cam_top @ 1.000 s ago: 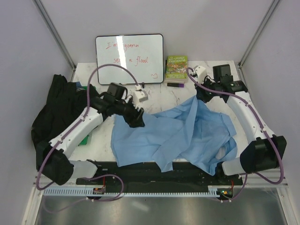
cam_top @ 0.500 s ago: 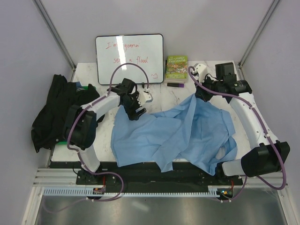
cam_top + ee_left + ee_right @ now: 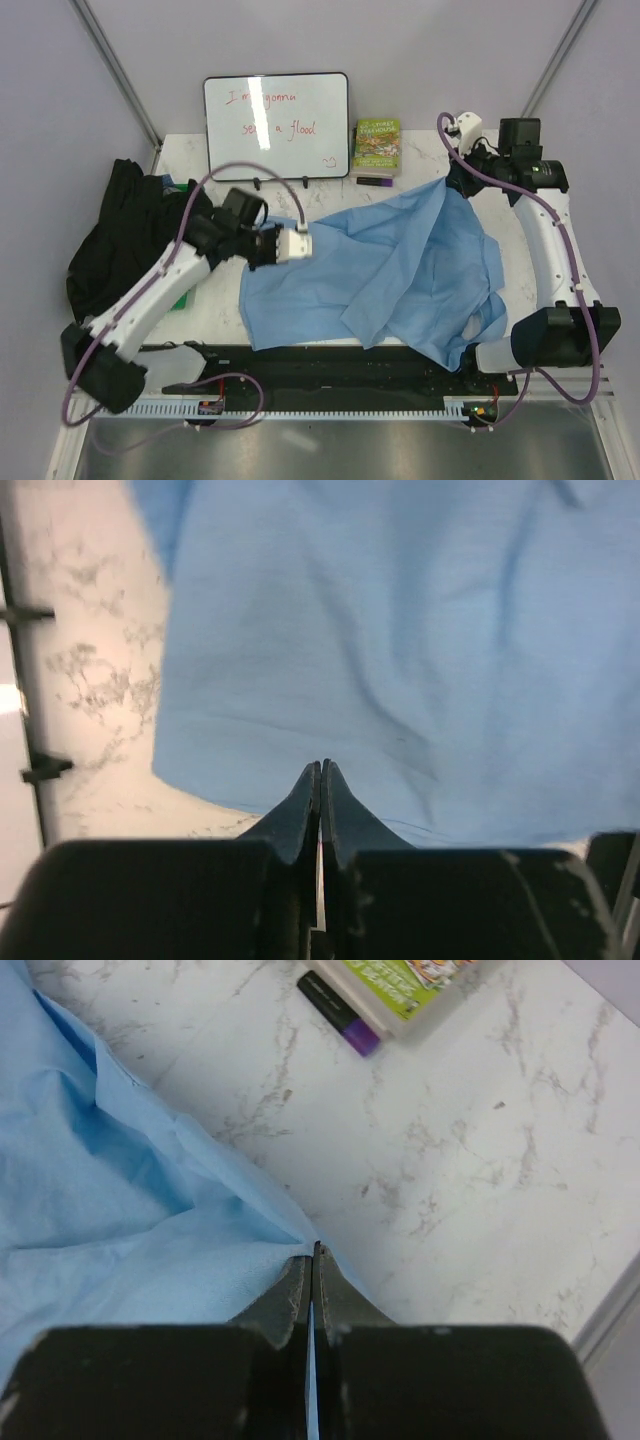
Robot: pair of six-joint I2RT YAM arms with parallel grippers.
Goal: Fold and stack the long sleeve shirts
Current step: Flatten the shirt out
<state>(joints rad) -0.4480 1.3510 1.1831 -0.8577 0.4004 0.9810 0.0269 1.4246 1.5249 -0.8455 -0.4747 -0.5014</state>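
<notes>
Blue shirt (image 3: 130,1230) edge between right fingers (image 3: 337,1302)

1. In the top view the table (image 3: 335,195) fills mid-frame. The whiteboard (image 3: 277,125) stands at its far edge, upper centre.
2. The book (image 3: 376,145) stands just right of the whiteboard, with the marker (image 3: 375,181) lying before it.
3. The spread shirt (image 3: 380,270) lies from centre to lower right, reaching over the table's near edge.
4. The bunched shirt (image 3: 120,235) lies at the left, partly off the table.
5. The left gripper (image 3: 262,250) is at the spread shirt's upper left corner. The right gripper (image 3: 455,185) is at its upper right corner.
</notes>
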